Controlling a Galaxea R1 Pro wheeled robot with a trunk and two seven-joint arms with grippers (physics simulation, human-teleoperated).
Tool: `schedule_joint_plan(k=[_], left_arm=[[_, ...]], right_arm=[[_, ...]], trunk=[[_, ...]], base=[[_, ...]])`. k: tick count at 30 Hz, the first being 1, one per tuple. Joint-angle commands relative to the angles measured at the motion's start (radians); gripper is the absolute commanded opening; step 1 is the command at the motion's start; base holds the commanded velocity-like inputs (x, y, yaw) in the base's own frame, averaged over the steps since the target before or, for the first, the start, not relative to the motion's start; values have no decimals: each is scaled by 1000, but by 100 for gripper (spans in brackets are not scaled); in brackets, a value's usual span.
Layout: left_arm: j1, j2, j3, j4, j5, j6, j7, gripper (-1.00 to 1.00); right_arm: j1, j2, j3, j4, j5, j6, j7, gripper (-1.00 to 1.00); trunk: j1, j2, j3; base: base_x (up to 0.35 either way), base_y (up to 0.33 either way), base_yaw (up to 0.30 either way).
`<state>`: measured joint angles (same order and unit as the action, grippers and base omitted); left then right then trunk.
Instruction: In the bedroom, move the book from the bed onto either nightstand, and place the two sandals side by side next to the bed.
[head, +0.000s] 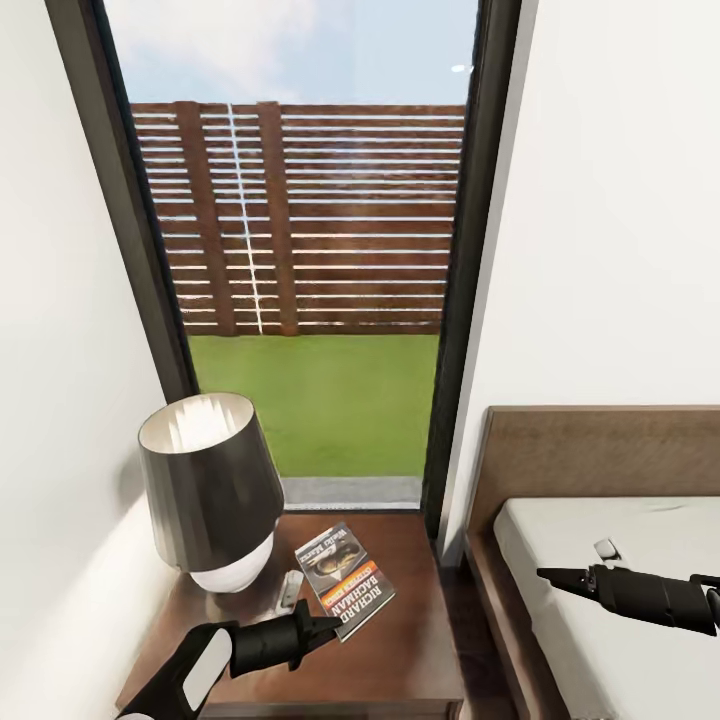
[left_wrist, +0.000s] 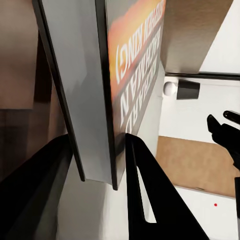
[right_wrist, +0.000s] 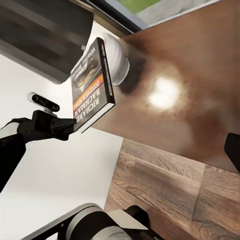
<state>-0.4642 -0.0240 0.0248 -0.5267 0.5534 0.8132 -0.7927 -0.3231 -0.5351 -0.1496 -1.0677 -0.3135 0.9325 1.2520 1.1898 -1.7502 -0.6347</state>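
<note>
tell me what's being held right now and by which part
The left gripper holds the book by its bottom edge, jaws shut on both covers, over the nightstand. The right gripper holds nothing.

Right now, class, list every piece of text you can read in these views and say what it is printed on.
"RICHARD BACHMAN": white capitals on the cover of the book, held in the left gripper over the nightstand.
Orange band under the name: "STEPHEN KING".
Spine and upper cover of the book: white lettering, too blurred to read.
The lamp bears no readable text.
</note>
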Motion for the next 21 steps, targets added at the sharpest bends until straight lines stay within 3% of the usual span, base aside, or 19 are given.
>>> schedule_joint_plan(k=[1, 21], left_arm=[[-1, -1, 3, 0, 3, 6, -1, -100], [-1, -1, 3, 1, 2, 4, 1, -100]], right_arm=[[-1, 0, 0, 0, -2, 6, 1, 100], [-1, -2, -2, 0, -4, 6, 3, 100]], trunk=[[4, -8, -4], [81, -148, -67]], base=[[0, 0, 0], [0, 0, 0]])
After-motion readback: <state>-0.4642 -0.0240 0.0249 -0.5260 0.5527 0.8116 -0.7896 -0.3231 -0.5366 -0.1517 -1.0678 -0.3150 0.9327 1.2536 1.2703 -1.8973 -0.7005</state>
